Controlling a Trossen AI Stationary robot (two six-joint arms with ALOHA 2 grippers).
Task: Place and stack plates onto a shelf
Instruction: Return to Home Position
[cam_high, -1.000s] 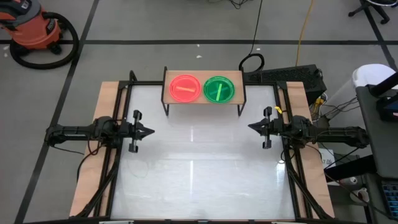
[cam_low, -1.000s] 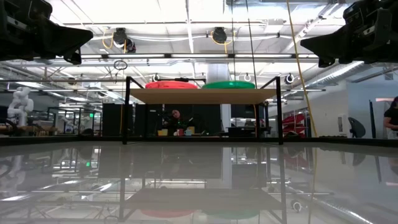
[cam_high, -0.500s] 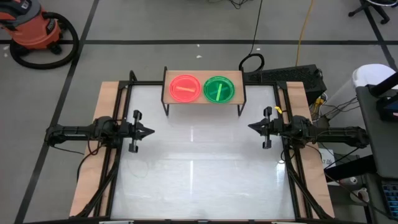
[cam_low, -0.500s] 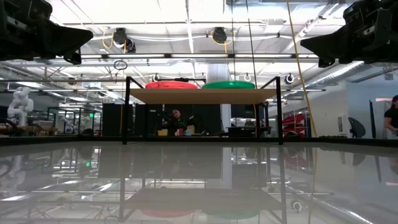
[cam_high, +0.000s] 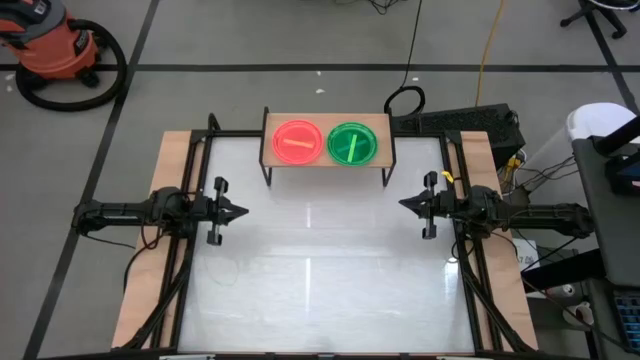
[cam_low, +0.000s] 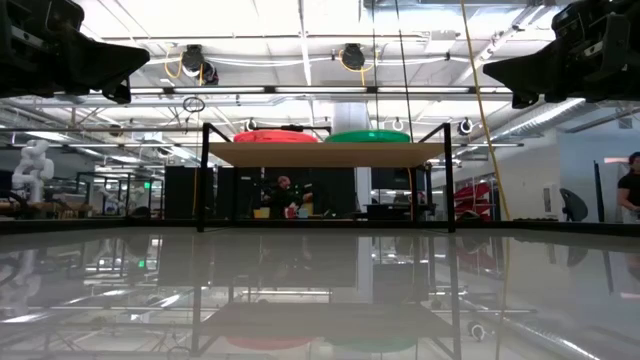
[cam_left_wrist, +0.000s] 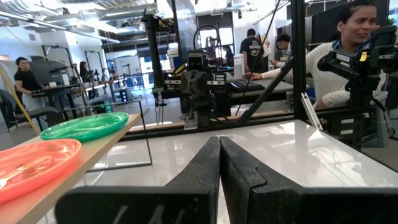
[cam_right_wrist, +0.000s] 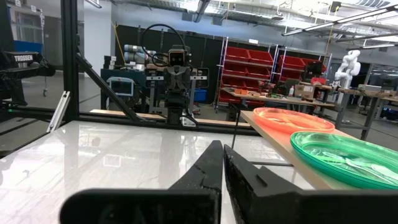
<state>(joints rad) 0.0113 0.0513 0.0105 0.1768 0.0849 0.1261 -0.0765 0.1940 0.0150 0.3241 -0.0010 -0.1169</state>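
Note:
A small light-wood shelf (cam_high: 387, 150) on thin black legs stands at the table's far edge. An orange-red plate (cam_high: 298, 142) rests flat on its left half and a green plate (cam_high: 352, 143) on its right half; both also show in the low view as the orange plate (cam_low: 275, 136) and the green plate (cam_low: 368, 136). My left gripper (cam_high: 244, 211) hovers shut at the table's left side. My right gripper (cam_high: 403, 204) hovers shut at the right side. Both point toward the table's middle, and neither is near the plates.
The glossy white tabletop (cam_high: 310, 270) lies between the two arms, with wood strips along its left and right edges. A black cable and power box (cam_high: 470, 125) sit beyond the shelf. People (cam_left_wrist: 336, 56) stand in the room beyond the table.

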